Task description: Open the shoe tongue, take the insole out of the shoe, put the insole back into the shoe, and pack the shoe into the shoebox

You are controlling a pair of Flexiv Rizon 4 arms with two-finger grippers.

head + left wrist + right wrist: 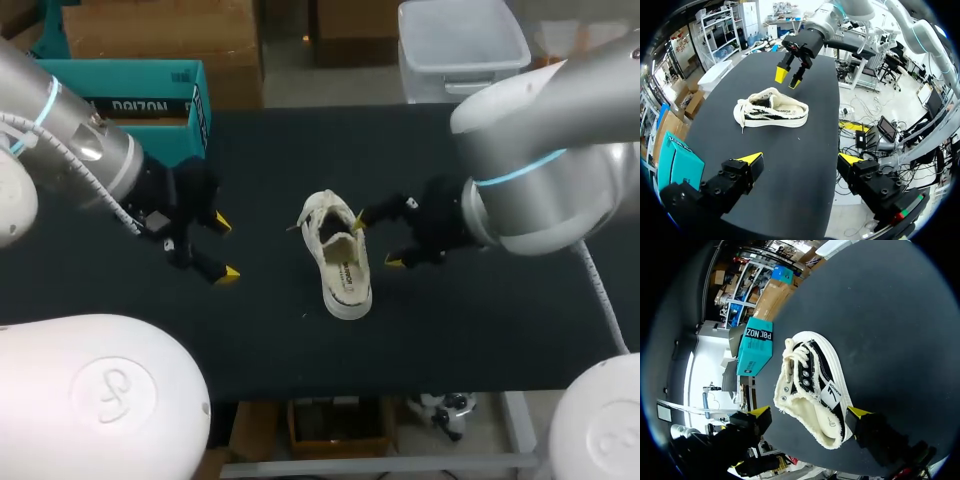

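– Shoe [337, 255] and jaws first. What do you find?

– Right gripper [376, 242] stands with its jaws wide, at the shoe's right flank by the collar. In its own wrist view, the shoe's mouth [812, 390] lies between the spread fingers. I cannot tell whether a tip touches the canvas. Left gripper [225, 247] is also spread wide and holds nothing. It is well apart from the shoe on the opposite flank.

– Position of the shoe?

– Sole down on the black table [500, 330], between the two grippers. Its laced end points away from the robot.

– Handling assessment?

– Judged light. The canvas upper and fleecy lining look soft and will fold under a pinch, while the rubber sole rim looks stiff and grippy. I recommend taking the tongue by its free upper edge, with the other gripper bracing the sole rim or heel so the shoe does not skid. The insole is likely thin and floppy, so pinch it at the heel end.

– Surroundings and obstructions?

– Laces trail loose from the shoe's far end. They may restrain the tongue or snag a fingertip. The teal shoebox [140, 100] sits well apart from the shoe, beyond the left gripper. That arm stands on the path from shoe to box.
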